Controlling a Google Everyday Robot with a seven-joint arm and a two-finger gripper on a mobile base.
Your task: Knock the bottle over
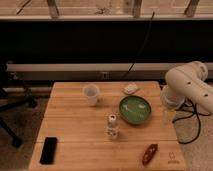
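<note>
While the bottle (113,126) is seen standing upright near the middle of the tabletop (75,125), just in front of and to the left of the green bowl (135,109), nothing of the task can be counted as done. No contact is made. The gripper (169,113) is held at the right edge of the tabletop, beyond the bowl and well apart from the bottle. Whether its jaws are open or closed cannot be told. A translucent cup (91,94) is set behind the bottle, apart from it. The whole job is judged to be left: the gripper must be brought past the bowl and the bottle pushed until it is toppled.
</note>
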